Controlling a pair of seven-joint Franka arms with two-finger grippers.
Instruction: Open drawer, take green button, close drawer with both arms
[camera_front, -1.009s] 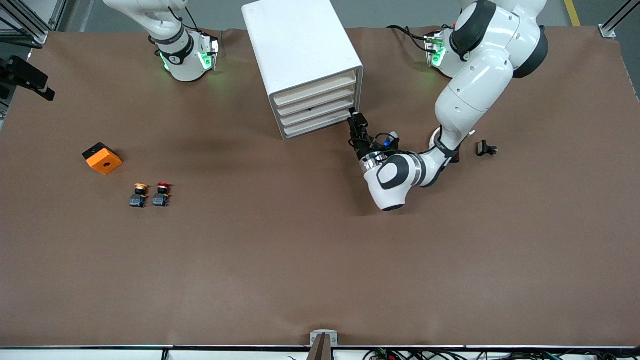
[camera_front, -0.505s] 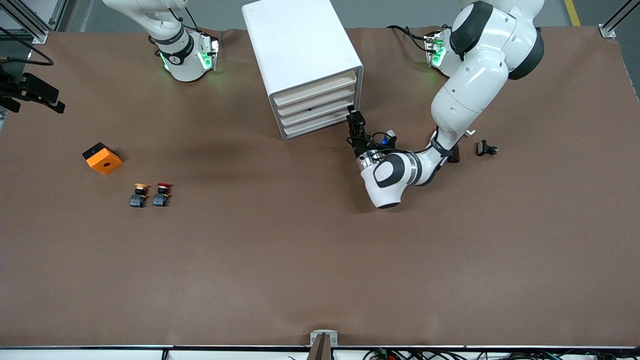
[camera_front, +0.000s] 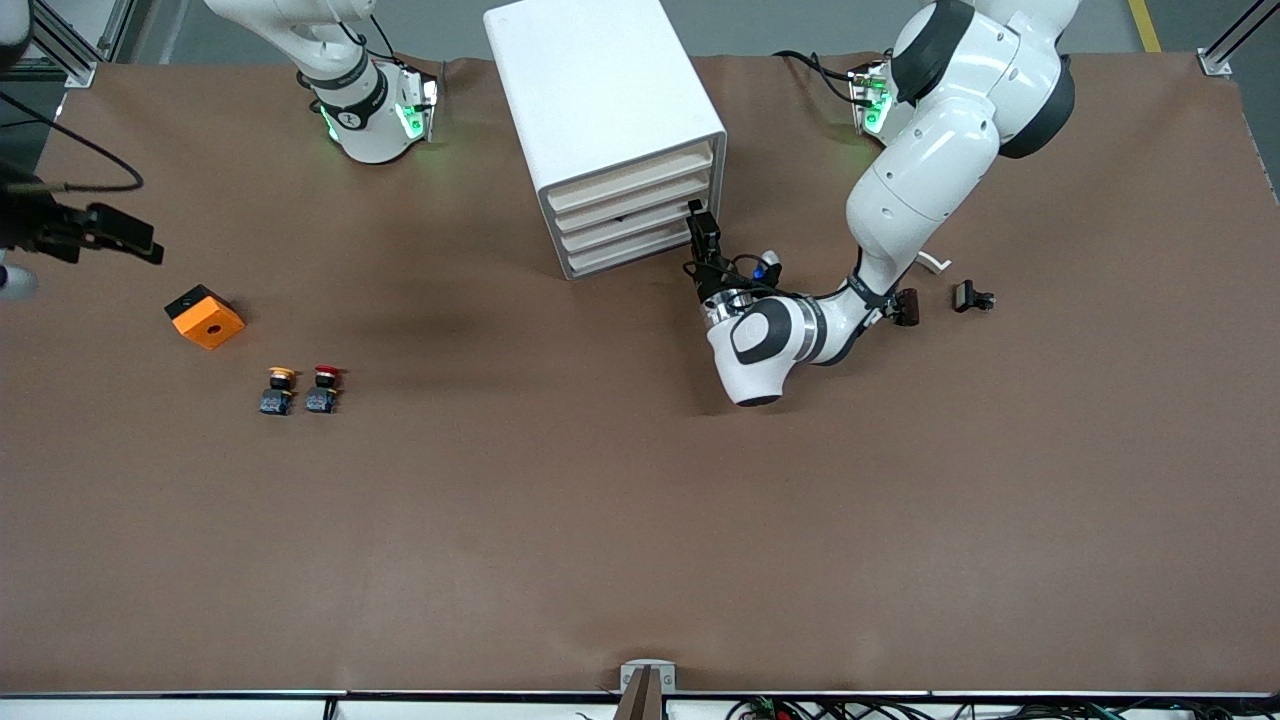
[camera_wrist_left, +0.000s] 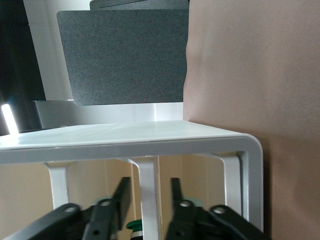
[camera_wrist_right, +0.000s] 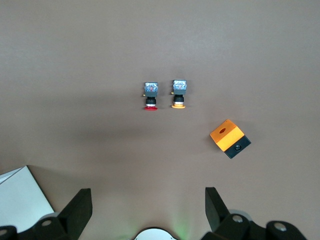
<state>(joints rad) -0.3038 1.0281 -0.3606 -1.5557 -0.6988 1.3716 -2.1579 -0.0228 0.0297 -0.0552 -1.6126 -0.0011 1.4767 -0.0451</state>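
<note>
While my left gripper (camera_front: 703, 230) sits at the corner of the cabinet (camera_front: 600, 90), upper middle of the front view, its fingers (camera_wrist_left: 123, 196) stand apart astride a white upright, clear of it. Beside them, the lowest drawer (camera_front: 630, 255) is shut. My right gripper (camera_wrist_right: 147, 200) is coming down, spread and empty above the brown surface (camera_front: 640, 520).

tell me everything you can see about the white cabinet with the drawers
The cabinet is a big, glossy white boxy unit with rounded corners, standing upright on the brown table between the two arm bases. Its front holds four shallow cream slab drawers, all shut, including the lowest drawer. The left claw is at the front frame's edge, its fingers either side of a white upright.
</note>
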